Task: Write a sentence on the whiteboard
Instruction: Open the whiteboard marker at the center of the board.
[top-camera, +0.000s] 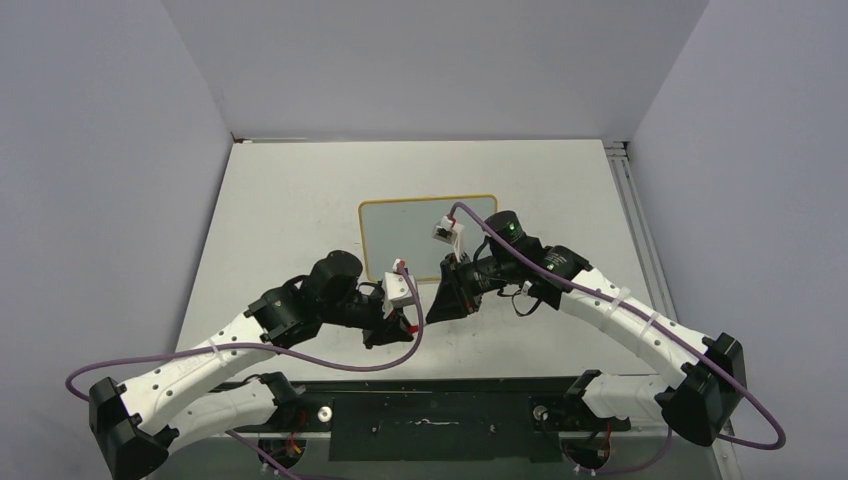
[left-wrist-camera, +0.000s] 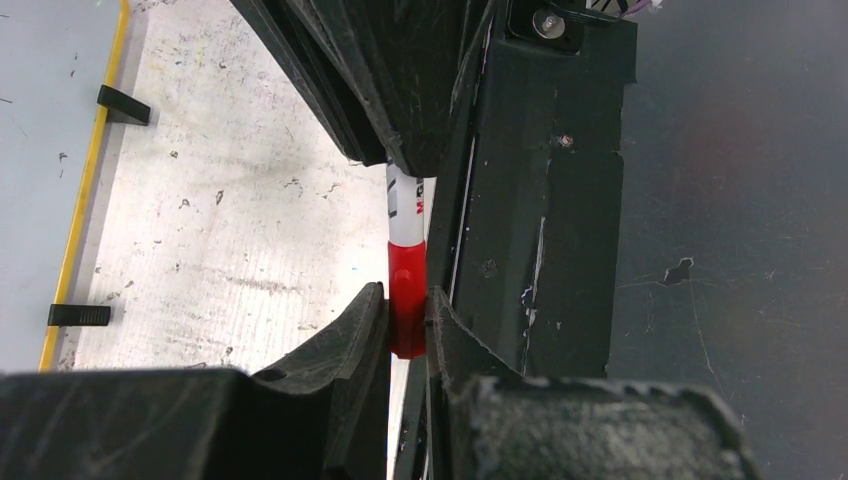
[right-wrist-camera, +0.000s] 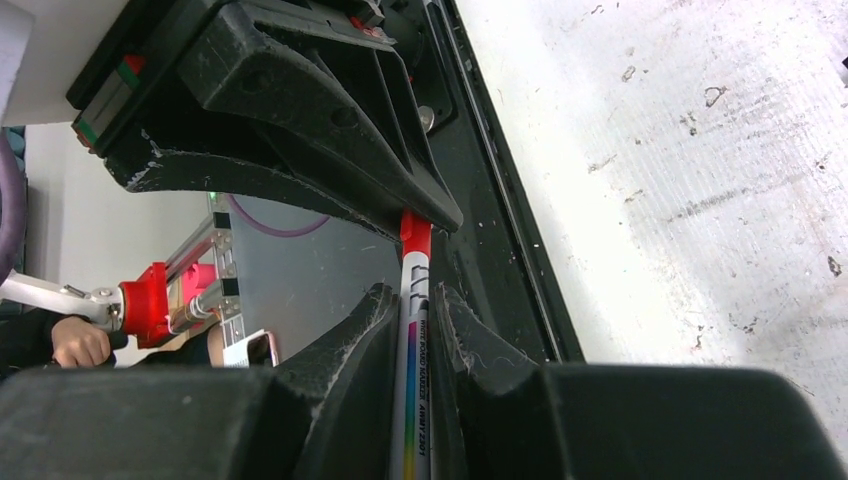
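Note:
The whiteboard (top-camera: 400, 235) lies flat mid-table, pale face in a thin yellow frame, and its face shows no red sentence. Its edge and two black feet show in the left wrist view (left-wrist-camera: 60, 200). A white marker (right-wrist-camera: 412, 380) with a red cap (left-wrist-camera: 407, 290) is held between both grippers, just in front of the board. My left gripper (left-wrist-camera: 408, 320) is shut on the red cap. My right gripper (right-wrist-camera: 412, 310) is shut on the marker's white barrel. In the top view the left gripper (top-camera: 395, 325) and the right gripper (top-camera: 440, 305) meet tip to tip.
The white tabletop (top-camera: 300, 220) bears faint scribble marks. A black strip (top-camera: 440, 400) runs along the near edge by the arm bases. A metal rail (top-camera: 630, 200) lines the table's right side. Grey walls enclose left, back and right.

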